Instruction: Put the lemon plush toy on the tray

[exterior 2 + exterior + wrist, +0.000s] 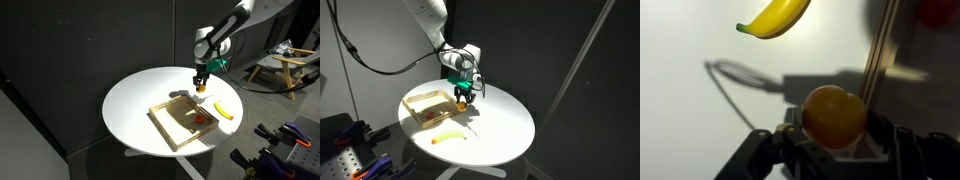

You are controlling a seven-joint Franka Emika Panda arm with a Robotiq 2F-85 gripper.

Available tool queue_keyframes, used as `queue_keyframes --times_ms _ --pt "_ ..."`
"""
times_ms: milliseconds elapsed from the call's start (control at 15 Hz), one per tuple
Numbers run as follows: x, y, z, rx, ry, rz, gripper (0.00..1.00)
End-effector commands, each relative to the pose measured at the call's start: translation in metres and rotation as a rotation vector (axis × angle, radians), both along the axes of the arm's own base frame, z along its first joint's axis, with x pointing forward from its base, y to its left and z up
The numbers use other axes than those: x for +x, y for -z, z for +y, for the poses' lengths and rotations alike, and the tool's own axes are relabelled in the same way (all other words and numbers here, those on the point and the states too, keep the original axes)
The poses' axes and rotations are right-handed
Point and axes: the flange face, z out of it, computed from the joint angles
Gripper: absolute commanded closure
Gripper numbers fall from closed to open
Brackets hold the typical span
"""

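Note:
The lemon plush toy is a round yellow-orange lump held between the fingers of my gripper [836, 135]. In both exterior views the gripper [463, 98] [201, 86] hangs above the white round table just beside the rim of the light-wood tray [418, 97] [165, 124], with the toy [462, 99] [201, 88] lifted off the table. The tray's rim shows in the wrist view [880, 45] at the upper right.
A curved yellow banana toy lies on the table beside the tray [448, 137] [224, 111] [774, 18]. A small red object sits inside the tray [199, 119] [430, 115]. The table edge [525, 140] drops off all round. Equipment stands beyond the table [282, 62].

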Motion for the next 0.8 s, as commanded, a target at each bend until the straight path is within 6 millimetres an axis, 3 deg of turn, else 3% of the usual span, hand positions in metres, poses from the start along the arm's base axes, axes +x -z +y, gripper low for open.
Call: queue_keyframes --times_ms 0,733 --pt "-0.011 -0.013 0.023 -0.003 -0.044 -0.036 0.58" --pt "-0.043 -0.012 0.081 -0.015 -0.168 -0.050 0.58"
